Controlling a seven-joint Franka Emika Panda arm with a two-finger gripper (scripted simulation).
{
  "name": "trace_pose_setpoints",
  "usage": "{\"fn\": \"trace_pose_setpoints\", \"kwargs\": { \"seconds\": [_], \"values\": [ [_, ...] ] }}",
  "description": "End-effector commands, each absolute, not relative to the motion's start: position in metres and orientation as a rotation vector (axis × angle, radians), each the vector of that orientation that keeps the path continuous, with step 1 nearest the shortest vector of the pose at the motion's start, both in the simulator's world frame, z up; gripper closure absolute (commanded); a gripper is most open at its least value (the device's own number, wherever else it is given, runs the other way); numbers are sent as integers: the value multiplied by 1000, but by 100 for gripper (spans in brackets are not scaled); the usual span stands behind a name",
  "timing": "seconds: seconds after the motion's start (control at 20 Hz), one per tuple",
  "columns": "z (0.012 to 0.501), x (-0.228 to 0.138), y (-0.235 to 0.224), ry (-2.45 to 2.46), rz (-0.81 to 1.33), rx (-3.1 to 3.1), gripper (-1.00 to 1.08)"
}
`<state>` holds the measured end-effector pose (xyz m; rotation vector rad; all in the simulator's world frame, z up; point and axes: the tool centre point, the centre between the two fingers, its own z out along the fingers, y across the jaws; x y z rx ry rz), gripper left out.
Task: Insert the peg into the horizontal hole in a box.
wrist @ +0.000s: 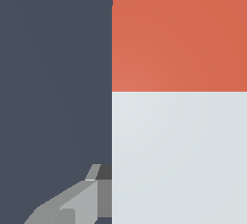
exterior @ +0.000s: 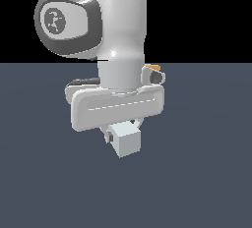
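The peg (exterior: 126,141) shows its pale grey-white end under the hand in the exterior view, pointing toward the camera. My gripper (exterior: 123,134) sits over it, with a dark finger (exterior: 106,136) pressed to the peg's side. Close up in the wrist view, the peg (wrist: 178,155) is orange-red on one part and pale on the other. One grey finger (wrist: 79,203) lies against the pale part and the other finger is hidden. The gripper looks shut on the peg. I cannot make out the box for certain, and the hole is out of view.
The white arm (exterior: 120,30) fills the upper middle of the exterior view and hides what lies behind it. A small orange-tan sliver (exterior: 153,67) peeks out beside the wrist; I cannot tell what it is. The dark blue-grey floor (exterior: 206,173) spreads all around.
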<state>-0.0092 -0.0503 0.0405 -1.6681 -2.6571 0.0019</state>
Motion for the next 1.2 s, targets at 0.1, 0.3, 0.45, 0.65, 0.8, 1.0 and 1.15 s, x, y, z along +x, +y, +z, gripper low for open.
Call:
{"fn": "trace_pose_setpoints", "kwargs": {
  "seconds": [0.1, 0.3, 0.45, 0.65, 0.8, 1.0, 1.15],
  "values": [
    [56, -4, -35, -2592, -2, -1774, 108],
    [71, 1, -19, -2513, -2, -1884, 108],
    [82, 6, -8, -2454, -2, -1961, 108],
    [94, 13, 4, -2386, -2, -2043, 108],
    [100, 17, 10, -2346, -1, -2089, 108],
    [107, 21, 16, -2308, -1, -2131, 108],
    [109, 23, 18, -2291, 0, -2149, 108]
  ]
}}
